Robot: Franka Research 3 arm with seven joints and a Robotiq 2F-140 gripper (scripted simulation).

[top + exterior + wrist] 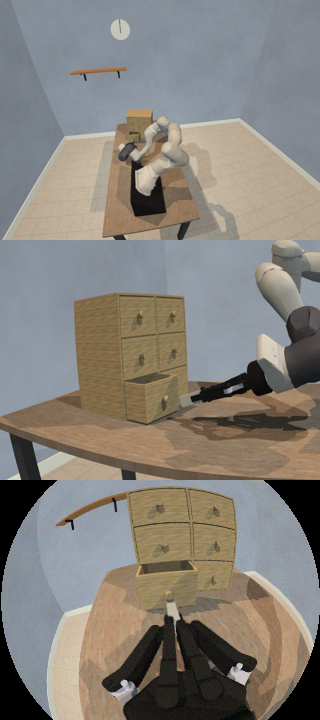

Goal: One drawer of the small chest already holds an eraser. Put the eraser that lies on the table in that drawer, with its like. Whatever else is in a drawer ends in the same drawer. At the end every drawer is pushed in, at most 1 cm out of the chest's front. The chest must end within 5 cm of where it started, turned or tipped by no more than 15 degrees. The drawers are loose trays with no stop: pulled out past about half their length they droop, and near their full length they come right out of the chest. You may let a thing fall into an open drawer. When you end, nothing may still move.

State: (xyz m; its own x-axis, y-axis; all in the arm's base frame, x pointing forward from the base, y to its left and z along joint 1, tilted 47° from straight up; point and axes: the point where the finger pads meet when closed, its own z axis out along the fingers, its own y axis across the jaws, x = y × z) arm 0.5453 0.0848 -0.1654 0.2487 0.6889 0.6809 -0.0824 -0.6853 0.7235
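The small wooden chest (139, 113) (99, 351) (160, 527) stands upright at the far end of the table. Its lower left drawer (134, 137) (162, 397) (150, 587) is partly out and looks level. The part of its inside that shows is shaded, and no eraser can be made out in it. The other five drawers look pushed in. My gripper (131, 141) (184, 400) (171, 609) is shut, with its pale fingertips together and nothing seen between them. The tips are in front of the open drawer, near its knob (169, 596); contact cannot be told. No eraser shows on the table.
The black base block (148, 206) and the arm stand on the table (116, 217) (103, 444) (105, 625). An orange shelf (99, 70) (92, 510) hangs on the wall above and to the left of the chest.
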